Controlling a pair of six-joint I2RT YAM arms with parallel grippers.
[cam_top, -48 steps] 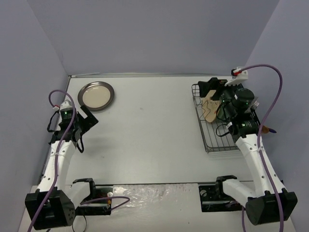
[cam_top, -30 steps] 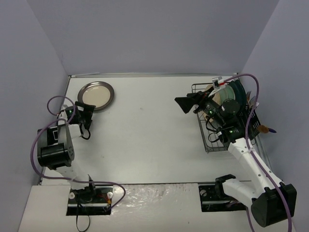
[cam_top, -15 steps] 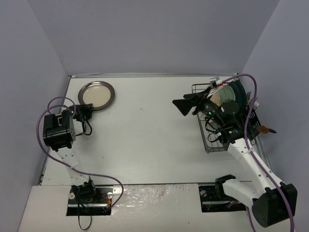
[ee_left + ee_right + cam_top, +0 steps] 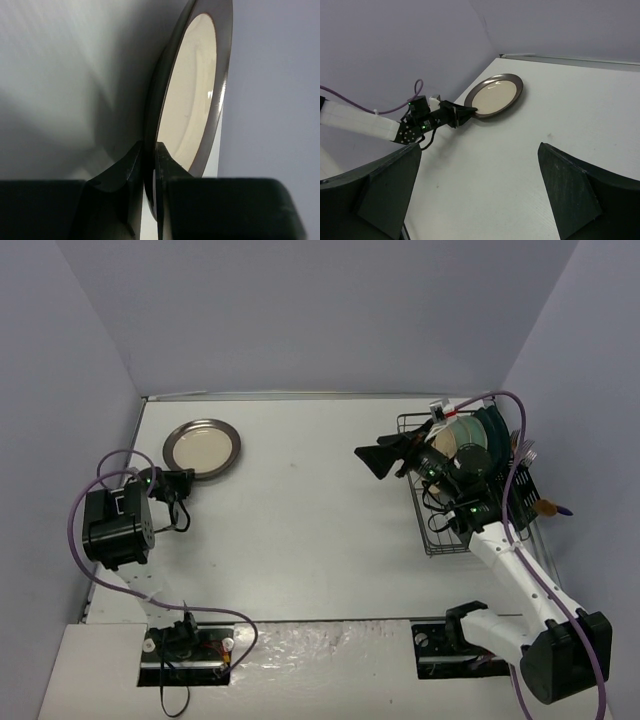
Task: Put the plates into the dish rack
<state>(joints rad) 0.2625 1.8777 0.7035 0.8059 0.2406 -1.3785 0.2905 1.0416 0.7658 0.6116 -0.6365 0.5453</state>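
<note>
Near the left edge of the bench, the left end effector is clenched on the near rim of the cream plate with grey-brown rim, which sits by the far-left corner. A purple cable loops around that arm. Toward the right edge, the right end effector hangs released, fingers wide, just left of the dish rack. Teal and cream plates stand at the rack's far end, and utensils poke from its side holder.
</note>
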